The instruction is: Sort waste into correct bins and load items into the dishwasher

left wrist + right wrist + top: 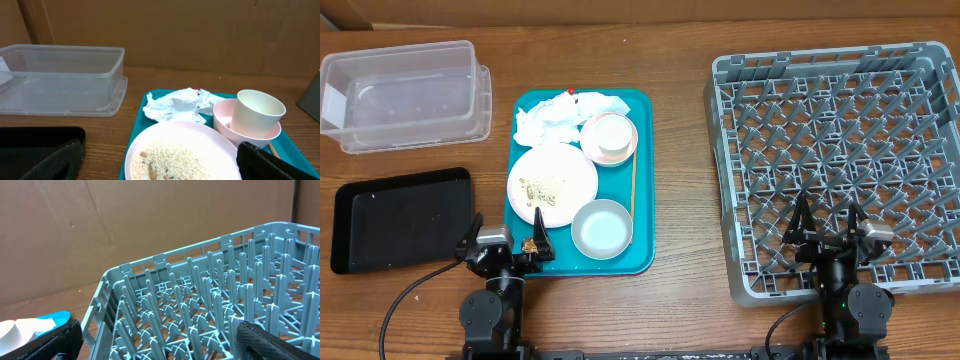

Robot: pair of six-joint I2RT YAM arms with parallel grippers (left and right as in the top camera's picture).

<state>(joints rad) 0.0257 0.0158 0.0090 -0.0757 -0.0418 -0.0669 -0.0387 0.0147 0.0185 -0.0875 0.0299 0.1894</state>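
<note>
Left gripper (pixel 506 232) wide, round pink plate (pixel 172 131) w/ grainy crumbs (pixel 175 157), crumpled napkin (pixel 175 106)

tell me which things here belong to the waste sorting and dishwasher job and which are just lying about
Job: crumpled napkin, red-and-white wrapper, rice crumbs, pink plate, pink dish, white cup, blue-white bowl, clear tub, black tray, grey dish rack.

Lying about: teal serving tray, thin wooden stick (role unclear).

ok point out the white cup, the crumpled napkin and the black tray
white cup (pixel 256 117), left wrist view, on its outer side wall
crumpled napkin (pixel 172 106), left wrist view, on the middle of the crumpled paper
black tray (pixel 405 218), overhead view, on its bare floor
</note>
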